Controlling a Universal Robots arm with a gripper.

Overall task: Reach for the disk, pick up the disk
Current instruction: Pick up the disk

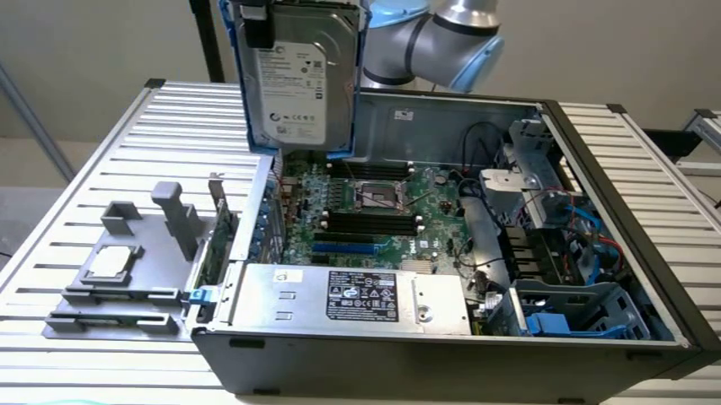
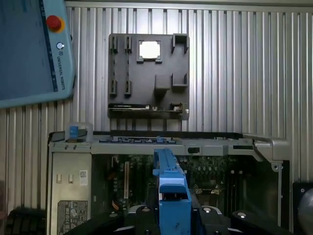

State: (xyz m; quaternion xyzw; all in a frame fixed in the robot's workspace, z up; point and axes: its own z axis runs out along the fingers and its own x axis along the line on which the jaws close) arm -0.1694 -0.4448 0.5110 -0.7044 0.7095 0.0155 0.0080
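The disk, a silver-grey hard drive with a white barcode label and a blue plastic frame, hangs upright in the air above the back left corner of the open computer case. My gripper is shut on its upper edge, with a black finger showing against the frame. In the wrist view the disk appears edge-on as a blue strip running between my gripper's dark jaws, over the motherboard.
The case lies open on a slatted metal table, showing the motherboard, a power supply and a blue drive cage. A grey fixture holding a small square silver chip sits beside it. A teach pendant lies on the table.
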